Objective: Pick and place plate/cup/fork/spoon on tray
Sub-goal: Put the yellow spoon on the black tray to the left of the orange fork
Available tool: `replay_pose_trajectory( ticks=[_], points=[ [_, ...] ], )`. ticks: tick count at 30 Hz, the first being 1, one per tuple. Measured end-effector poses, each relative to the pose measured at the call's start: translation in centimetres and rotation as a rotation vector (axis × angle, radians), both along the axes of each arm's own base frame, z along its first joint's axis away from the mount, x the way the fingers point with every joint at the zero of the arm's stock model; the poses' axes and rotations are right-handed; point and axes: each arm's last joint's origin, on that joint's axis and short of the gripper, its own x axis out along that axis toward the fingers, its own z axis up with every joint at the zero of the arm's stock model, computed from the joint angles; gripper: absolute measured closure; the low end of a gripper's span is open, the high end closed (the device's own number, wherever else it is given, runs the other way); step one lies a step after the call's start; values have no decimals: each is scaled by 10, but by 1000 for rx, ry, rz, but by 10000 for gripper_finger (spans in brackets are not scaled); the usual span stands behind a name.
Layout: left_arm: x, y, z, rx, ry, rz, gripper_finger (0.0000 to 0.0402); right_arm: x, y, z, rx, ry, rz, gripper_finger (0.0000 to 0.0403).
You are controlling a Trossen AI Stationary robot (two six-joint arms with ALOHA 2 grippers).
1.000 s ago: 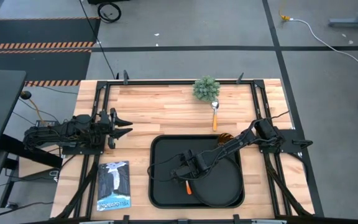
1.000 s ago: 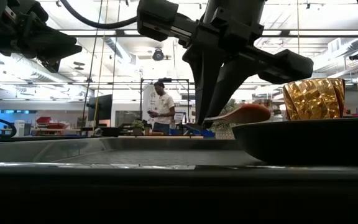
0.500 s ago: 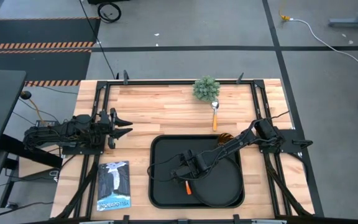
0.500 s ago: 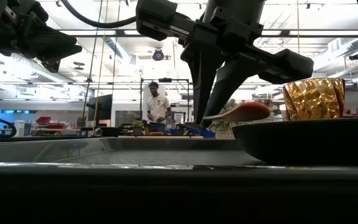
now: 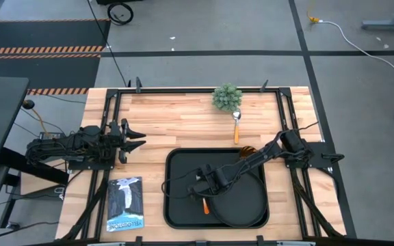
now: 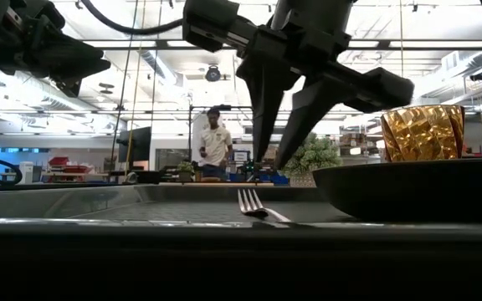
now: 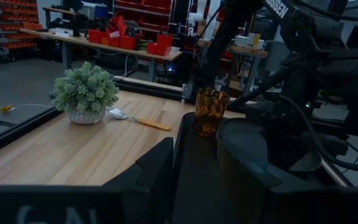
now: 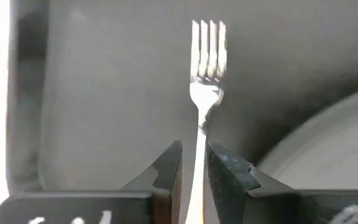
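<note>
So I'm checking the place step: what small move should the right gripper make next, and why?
Probably lift the right gripper straight up. The fork already lies flat on the tray beside the plate, and the fingers stand parted on either side of its handle. Rising straight should clear it without dragging it.

Both arms are dark, built of blocky jointed segments, with black cables looping along them. The right gripper has two long tapering black fingers. White lettering marks the right arm near the wrist.
</note>
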Motion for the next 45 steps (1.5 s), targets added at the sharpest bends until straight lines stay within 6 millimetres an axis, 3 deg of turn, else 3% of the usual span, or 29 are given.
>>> replay_pose_trajectory(
  ticks=[8, 17, 23, 34, 45],
  points=[
    [0, 0, 0, 1, 0, 0, 267, 6, -23, 15, -98, -47, 157, 325],
    [0, 0, 2, 14, -16, 0, 267, 3, -97, 36, -249, 88, 340, 345],
    [0, 0, 2, -8, -17, 0, 267, -15, -127, 64, -345, 162, 387, 358],
    [0, 1, 2, -7, -21, 36, 267, -60, -147, 121, -511, 212, 363, 377],
    [0, 1, 2, -7, -23, 42, 267, -108, -162, 136, -536, 175, 305, 389]
  ],
)
